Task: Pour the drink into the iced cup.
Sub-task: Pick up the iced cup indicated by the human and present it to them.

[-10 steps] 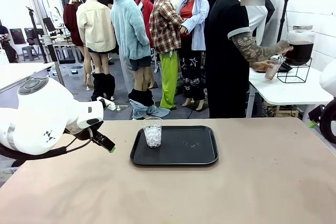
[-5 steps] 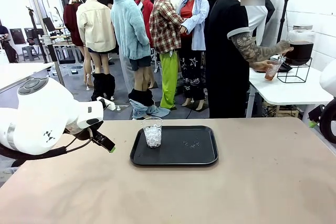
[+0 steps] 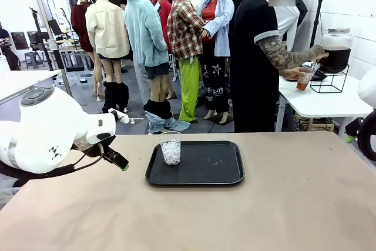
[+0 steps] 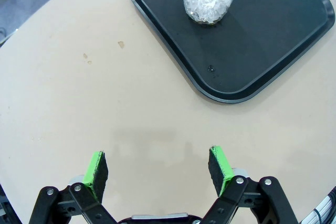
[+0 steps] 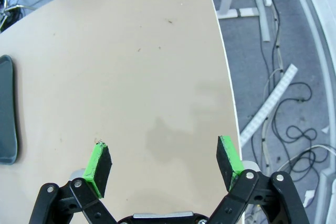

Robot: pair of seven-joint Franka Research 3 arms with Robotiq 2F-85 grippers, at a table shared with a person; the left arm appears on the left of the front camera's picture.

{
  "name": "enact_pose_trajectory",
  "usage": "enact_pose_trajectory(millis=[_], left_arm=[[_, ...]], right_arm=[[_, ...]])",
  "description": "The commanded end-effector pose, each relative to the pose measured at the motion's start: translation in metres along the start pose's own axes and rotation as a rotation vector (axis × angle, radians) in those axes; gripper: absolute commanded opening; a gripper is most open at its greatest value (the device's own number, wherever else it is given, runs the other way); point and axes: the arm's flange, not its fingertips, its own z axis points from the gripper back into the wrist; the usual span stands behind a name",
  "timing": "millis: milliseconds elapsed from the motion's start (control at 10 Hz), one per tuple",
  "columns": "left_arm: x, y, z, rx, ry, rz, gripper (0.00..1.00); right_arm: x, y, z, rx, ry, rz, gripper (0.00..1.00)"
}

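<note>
Big and tan, the table (image 3: 282, 204) has a flat black plastic tray (image 3: 205, 171) in its middle. On the left part of the tray stands a see-through plastic cup full of white ice (image 3: 171, 149).

The left claw (image 4: 160, 166) hangs over bare table just beside the tray. Its two green pads are spread wide with nothing between them. The right claw (image 5: 164, 161) hangs near the table's edge, well apart from the tray. It is spread wide too and holds nothing.

Far behind, at a small white table (image 3: 320, 103), a person's hand (image 3: 292, 73) holds a little clear cup (image 3: 304, 79) with some orange-red drink (image 3: 302, 85) in it. Beside it a big glass jar (image 3: 336, 38) of dark brown drink (image 3: 335, 58) sits on a black wire stand (image 3: 329, 82).
</note>
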Motion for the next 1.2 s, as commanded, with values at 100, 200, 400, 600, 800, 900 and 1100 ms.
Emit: enact_pose_trajectory(millis=[100, 200, 400, 600, 800, 900, 1100], left_arm=[[-0.0004, 0.0019, 0.0009, 0.0, -0.002, 0.004, 1.0], [-0.0004, 0.0019, 0.0009, 0.0, -0.002, 0.004, 1.0], [-0.0004, 0.0019, 0.0009, 0.0, -0.002, 0.004, 1.0], [-0.0004, 0.0019, 0.0009, 0.0, -0.002, 0.004, 1.0], [-0.0004, 0.0019, 0.0009, 0.0, -0.002, 0.004, 1.0], [-0.0004, 0.0019, 0.0009, 0.0, -0.002, 0.004, 1.0], [-0.0004, 0.0019, 0.0009, 0.0, -0.002, 0.004, 1.0]], right_arm=[[-0.0031, 0.0042, 0.0005, -0.016, -0.011, -0.015, 1.0], [-0.0031, 0.0042, 0.0005, -0.016, -0.011, -0.015, 1.0], [-0.0031, 0.0042, 0.0005, -0.016, -0.011, -0.015, 1.0], [-0.0031, 0.0042, 0.0005, -0.016, -0.011, -0.015, 1.0], [-0.0031, 0.0042, 0.0005, -0.016, -0.011, -0.015, 1.0], [-0.0031, 0.0042, 0.0005, -0.016, -0.011, -0.015, 1.0], [-0.0031, 0.0042, 0.0005, -0.016, -0.011, -0.015, 1.0]])
